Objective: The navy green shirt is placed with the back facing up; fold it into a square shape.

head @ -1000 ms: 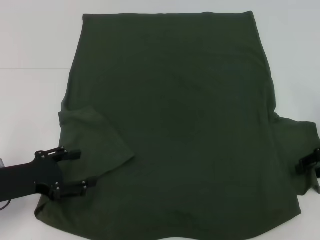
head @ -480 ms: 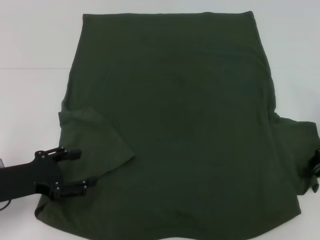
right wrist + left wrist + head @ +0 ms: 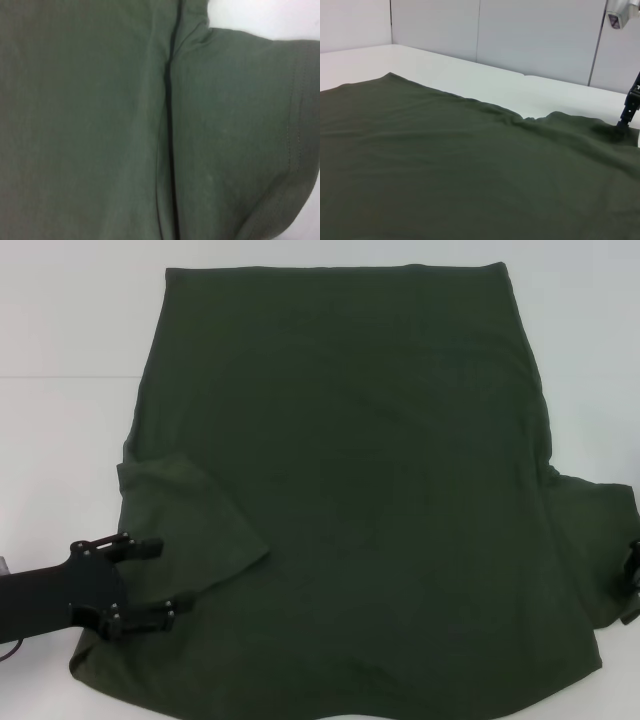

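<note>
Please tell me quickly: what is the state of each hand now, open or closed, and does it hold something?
Left hand: open, fingers spread over the navy green shirt's left sleeve, gripping nothing.
Right hand: at the right sleeve; whether it is open or closed, or holds the cloth, cannot be told.

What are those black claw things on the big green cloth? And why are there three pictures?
The black claws are a robot's two hands, called grippers. The left gripper sits open over the shirt's left sleeve, which is already folded inward. The right gripper is at the right sleeve, mostly out of sight. The cloth is a navy green shirt lying flat on a white table. One picture comes from a camera on the robot's head looking down. The other two come from cameras on its wrists, close to the cloth. Nothing is lifted yet.
</note>
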Tool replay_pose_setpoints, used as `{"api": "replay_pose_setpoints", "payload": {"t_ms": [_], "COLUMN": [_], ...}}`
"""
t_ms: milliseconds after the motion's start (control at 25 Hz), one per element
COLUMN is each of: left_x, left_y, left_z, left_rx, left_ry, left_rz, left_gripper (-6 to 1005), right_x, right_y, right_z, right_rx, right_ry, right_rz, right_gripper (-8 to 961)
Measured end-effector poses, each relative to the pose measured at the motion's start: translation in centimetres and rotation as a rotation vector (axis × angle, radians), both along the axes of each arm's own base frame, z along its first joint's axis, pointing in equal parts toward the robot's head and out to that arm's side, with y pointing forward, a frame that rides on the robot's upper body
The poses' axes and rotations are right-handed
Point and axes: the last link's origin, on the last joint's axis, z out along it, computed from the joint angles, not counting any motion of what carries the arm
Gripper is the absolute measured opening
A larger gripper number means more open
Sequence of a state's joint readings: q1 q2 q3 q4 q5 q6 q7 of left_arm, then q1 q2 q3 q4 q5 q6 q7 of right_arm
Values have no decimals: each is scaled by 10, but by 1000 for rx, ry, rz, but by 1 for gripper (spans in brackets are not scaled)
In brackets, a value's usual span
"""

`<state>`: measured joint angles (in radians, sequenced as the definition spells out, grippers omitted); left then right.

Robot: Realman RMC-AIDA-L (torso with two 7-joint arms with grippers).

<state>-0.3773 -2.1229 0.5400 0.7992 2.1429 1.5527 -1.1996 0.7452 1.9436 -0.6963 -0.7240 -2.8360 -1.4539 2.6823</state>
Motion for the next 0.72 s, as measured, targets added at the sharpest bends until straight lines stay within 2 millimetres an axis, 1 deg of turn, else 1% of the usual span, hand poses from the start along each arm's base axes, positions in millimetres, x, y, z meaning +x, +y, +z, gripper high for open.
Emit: {"api": "replay_pose_setpoints", "payload": {"t_ms": [40,120,320,360,440,480,520,720], "left_x": [0,0,-1,-1,-2,-3,-3,-4], "left_y": [0,0,0,-1,-1,-2,-2,-4], "left_z": [0,1,2,3,5,5,6,8], "left_rx": [0,3,11,13,21,24,28,32], "left_ry": [0,-2,-14,-17,-24,-29,-33,-47], "left_rz": [0,2,14,18,25,28,30,41], "left_gripper": [848,848,847,847,847,847,847,847], "right_x": [0,-1,-4,-3,-2,0,0,4], "right_y": [0,1,2,2,2,1,1,-2], "right_z": [0,0,5,11,14,22,22,42], "right_rx": [1,6,48,82,99,137,137,237], "right_ry": [3,14,79,108,118,144,144,218], "right_rz": [2,9,36,42,46,49,49,64], "right_gripper": [30,14,13,13,13,14,14,14]}}
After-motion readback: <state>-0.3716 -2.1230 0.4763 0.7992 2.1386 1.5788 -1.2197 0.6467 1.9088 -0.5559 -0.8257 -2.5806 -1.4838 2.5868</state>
